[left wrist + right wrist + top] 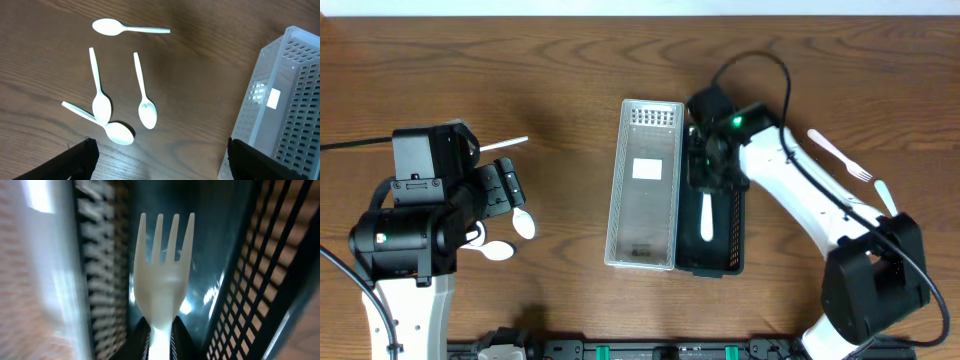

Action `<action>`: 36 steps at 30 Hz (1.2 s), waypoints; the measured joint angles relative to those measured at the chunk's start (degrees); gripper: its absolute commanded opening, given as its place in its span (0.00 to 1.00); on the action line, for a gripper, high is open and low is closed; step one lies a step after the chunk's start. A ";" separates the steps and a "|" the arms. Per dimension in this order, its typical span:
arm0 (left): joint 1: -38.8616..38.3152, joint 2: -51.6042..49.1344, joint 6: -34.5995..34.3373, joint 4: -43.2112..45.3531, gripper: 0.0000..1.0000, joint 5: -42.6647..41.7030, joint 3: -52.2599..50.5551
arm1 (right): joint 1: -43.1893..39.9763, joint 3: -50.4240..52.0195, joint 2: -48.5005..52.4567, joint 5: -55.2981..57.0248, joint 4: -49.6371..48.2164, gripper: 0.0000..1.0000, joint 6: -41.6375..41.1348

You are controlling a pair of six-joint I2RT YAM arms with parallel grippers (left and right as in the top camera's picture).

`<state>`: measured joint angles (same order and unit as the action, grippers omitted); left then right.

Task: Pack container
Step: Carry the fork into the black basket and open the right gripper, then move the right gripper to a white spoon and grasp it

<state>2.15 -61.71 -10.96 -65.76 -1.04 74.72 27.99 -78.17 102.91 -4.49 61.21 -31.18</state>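
Note:
My right gripper (708, 168) hangs over the far end of the black slotted container (724, 262), shut on the handle of a white plastic fork (707, 216). In the right wrist view the fork (165, 275) points tines-forward inside that container, clamped between the gripper (161, 332) jaws. A clear perforated container (642, 120) lies alongside, to the left. My left gripper (506, 190) stands open above several white spoons (523, 224). In the left wrist view the spoons (146, 95) lie loose on the wood, beyond the gripper (160, 162), with nothing between its fingers.
A white fork (840, 156) and another white utensil (885, 196) lie on the table right of my right arm. The clear container's wall (285, 100) fills the right of the left wrist view. The black lattice wall (245, 295) runs close beside the held fork.

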 measured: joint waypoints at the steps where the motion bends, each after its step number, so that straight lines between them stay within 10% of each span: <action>1: 0.00 -0.02 0.00 -0.04 0.85 -0.02 0.00 | 0.00 1.40 0.00 0.07 -0.57 0.16 -0.22; 5: 0.00 -0.02 -0.02 -0.04 0.85 -0.02 0.00 | -0.02 3.80 0.02 0.17 -1.55 0.51 -0.70; 15: 0.00 0.00 0.00 -0.09 0.85 -0.04 0.00 | -1.88 -5.86 0.09 0.13 3.41 0.59 6.86; 24: 0.00 -0.02 0.00 -0.04 0.86 -0.02 0.00 | -18.97 -29.53 -0.52 4.33 12.61 0.99 25.35; 36: 0.00 -0.02 0.00 -0.02 0.86 0.00 0.00 | -36.76 -14.36 2.23 6.62 6.88 0.99 47.52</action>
<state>2.15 -61.73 -10.96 -65.78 -1.04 74.72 -8.78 -92.53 105.14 2.13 68.10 16.34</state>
